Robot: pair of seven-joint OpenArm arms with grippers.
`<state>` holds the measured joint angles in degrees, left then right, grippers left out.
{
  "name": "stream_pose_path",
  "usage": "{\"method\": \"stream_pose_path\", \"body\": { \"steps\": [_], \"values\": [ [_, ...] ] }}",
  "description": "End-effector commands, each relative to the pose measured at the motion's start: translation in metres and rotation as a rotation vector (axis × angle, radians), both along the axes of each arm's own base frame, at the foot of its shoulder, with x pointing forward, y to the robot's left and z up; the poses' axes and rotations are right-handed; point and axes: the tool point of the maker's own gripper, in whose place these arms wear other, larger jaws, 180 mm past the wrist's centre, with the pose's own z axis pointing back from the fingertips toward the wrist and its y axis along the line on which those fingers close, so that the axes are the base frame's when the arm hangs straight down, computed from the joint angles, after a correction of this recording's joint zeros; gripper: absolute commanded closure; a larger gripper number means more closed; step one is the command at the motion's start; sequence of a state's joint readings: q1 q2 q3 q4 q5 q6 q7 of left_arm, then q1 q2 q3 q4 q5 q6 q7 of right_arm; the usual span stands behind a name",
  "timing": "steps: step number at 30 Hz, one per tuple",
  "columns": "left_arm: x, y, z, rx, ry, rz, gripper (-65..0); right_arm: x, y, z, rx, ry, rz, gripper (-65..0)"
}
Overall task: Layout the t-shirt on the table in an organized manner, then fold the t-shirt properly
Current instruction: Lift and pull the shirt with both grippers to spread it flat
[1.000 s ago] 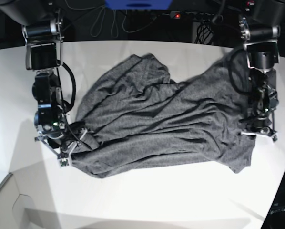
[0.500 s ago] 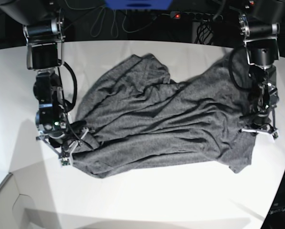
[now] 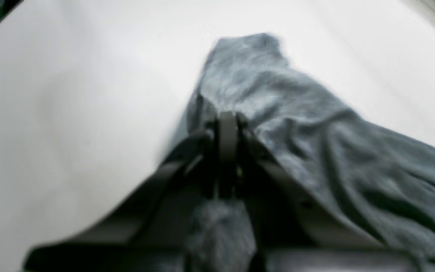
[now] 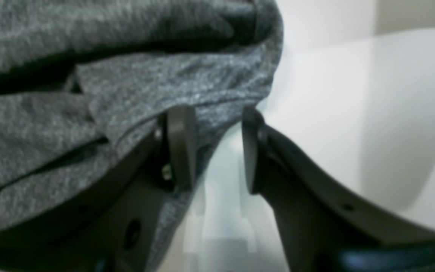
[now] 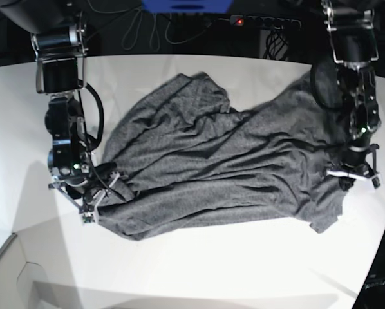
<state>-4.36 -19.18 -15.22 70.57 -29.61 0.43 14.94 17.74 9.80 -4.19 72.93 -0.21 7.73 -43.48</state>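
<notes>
The left gripper (image 3: 227, 128) is clamped on a pinch of the t-shirt (image 5: 218, 167), which sprawls rumpled across the table (image 5: 199, 270) toward the right gripper (image 4: 213, 147). That one stands half open, a fold against one finger, gripping nothing. A one-sided pull risks the thin pinch slipping or bunching.

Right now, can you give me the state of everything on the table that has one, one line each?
t-shirt: crumpled, spread unevenly, not yet flat or folded.
left pincer: shut on the t-shirt's edge.
right pincer: open, one finger against the cloth's hem, not clamped.
table: white, bearing the shirt.
</notes>
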Motion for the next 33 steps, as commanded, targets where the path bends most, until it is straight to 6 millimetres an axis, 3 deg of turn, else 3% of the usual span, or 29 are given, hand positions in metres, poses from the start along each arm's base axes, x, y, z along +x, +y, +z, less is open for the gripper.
{"method": "stream_pose_path", "body": {
  "steps": [1, 4, 11, 16, 21, 28, 31, 33],
  "values": [
    [0.002, 0.005, 0.017, 0.028, -0.049, -0.002, -0.1, 0.015, -0.002, 0.021, -0.007, -0.064, 0.009, -21.5],
    [-0.019, 0.01, 0.009, 0.033, -0.025, 0.012, -0.1, 0.015, -0.002, 0.021, -0.007, -0.064, 0.009, -21.5],
    [-0.077, 0.025, -0.033, -0.003, 0.077, 0.092, -0.1, 0.015, -0.002, 0.021, -0.007, -0.064, 0.009, -21.5],
    [-0.092, 0.016, -0.029, 0.014, 0.078, 0.062, -0.5, 0.015, -0.002, 0.021, -0.007, -0.064, 0.009, -21.5],
    [-0.093, 0.013, -0.019, 0.026, 0.058, 0.055, -1.5, 0.014, -0.002, 0.02, -0.005, -0.06, 0.007, -21.5],
    [-0.09, 0.002, 0.017, 0.057, -0.023, 0.017, -28.1, 0.012, -0.002, 0.022, -0.01, -0.039, 0.001, -21.5],
    [-0.091, 0.018, 0.034, 0.066, -0.073, 0.072, -32.5, 0.015, -0.001, 0.033, -0.013, -0.07, 0.006, -21.5],
    [-0.084, 0.036, 0.032, 0.039, -0.089, 0.141, -32.5, 0.015, -0.001, 0.033, -0.013, -0.069, 0.007, -21.5]
  ]
}}
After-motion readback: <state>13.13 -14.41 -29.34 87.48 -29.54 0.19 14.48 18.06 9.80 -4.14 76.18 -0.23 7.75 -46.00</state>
